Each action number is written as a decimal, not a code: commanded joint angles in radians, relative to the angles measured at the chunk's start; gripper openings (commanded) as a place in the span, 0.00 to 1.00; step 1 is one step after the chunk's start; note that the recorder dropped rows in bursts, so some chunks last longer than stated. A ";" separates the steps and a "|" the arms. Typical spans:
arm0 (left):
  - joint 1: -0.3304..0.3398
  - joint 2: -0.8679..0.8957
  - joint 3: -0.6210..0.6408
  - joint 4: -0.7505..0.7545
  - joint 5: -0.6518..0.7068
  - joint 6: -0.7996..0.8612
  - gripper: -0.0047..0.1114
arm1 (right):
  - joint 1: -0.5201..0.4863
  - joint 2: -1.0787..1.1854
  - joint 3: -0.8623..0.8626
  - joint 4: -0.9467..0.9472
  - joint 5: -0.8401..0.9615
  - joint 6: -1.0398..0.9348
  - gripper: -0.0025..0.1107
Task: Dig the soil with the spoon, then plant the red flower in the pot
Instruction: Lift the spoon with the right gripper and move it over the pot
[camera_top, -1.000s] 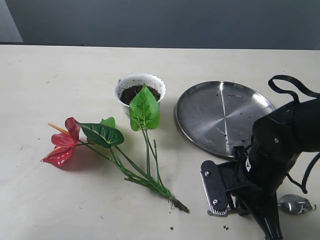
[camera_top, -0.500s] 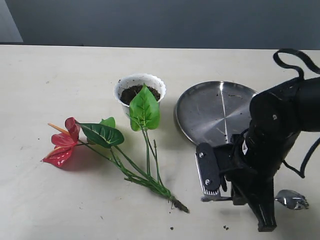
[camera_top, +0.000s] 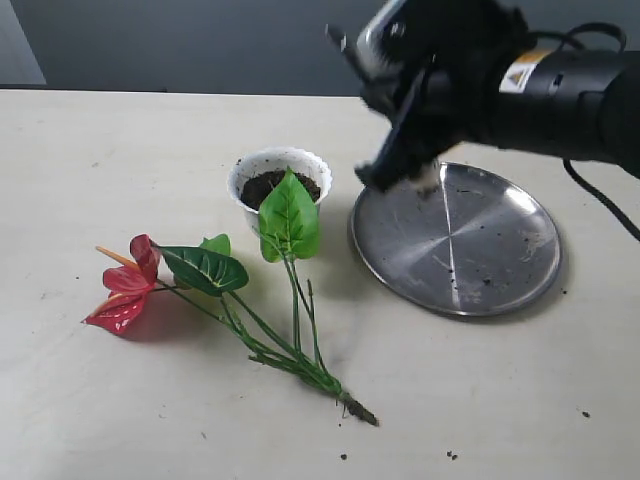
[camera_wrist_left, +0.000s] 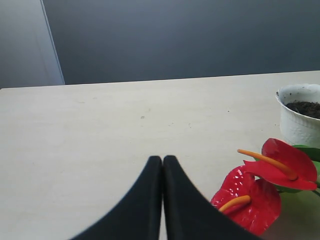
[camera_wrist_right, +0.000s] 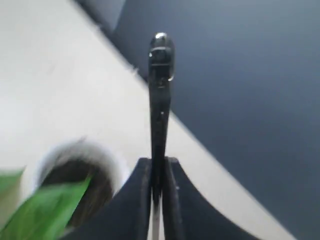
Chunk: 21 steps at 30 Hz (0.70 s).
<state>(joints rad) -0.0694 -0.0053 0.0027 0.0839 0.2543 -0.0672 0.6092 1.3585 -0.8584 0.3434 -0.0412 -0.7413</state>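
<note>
Pale table (camera_top: 120, 150) against a dark grey wall. Landmark: small white pot (camera_top: 280, 187) with scalloped rim, standing upright near the table's middle, filled with dark soil (camera_top: 270, 185).

Just right of the pot, close but apart: large round steel plate (camera_top: 455, 238), flecked with crumbs of earth.

In front of the pot and to its left: red flower (camera_top: 125, 285) lying flat on the table, two glossy red blooms furthest left, broad green leaves between blooms and pot, one leaf overlapping the pot's front rim, thin stems running forward and right to a rooty end.

Above the gap between pot and plate, raised off the table: right gripper (camera_top: 400, 90), blurred, black. In the right wrist view, fingers (camera_wrist_right: 141, 200) pressed together on the handle of the spoon (camera_wrist_right: 161, 85), clamped edge-on, bowl pointing away from the gripper.

Left gripper (camera_wrist_left: 162, 165) seen only in its wrist view: black fingers closed against each other, nothing between them, hovering left of the pot, just beside the red blooms.
</note>
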 joint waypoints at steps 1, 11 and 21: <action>-0.004 0.005 -0.003 0.000 -0.015 -0.001 0.05 | -0.005 0.061 -0.004 0.148 -0.392 0.124 0.02; -0.004 0.005 -0.003 0.000 -0.015 -0.001 0.05 | -0.005 0.338 -0.041 -0.315 -0.782 0.803 0.02; -0.004 0.005 -0.003 0.000 -0.015 -0.001 0.05 | -0.002 0.566 -0.269 -0.450 -0.646 0.850 0.02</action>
<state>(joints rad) -0.0694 -0.0053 0.0027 0.0839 0.2543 -0.0672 0.6087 1.9111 -1.1198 -0.0962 -0.7232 0.1018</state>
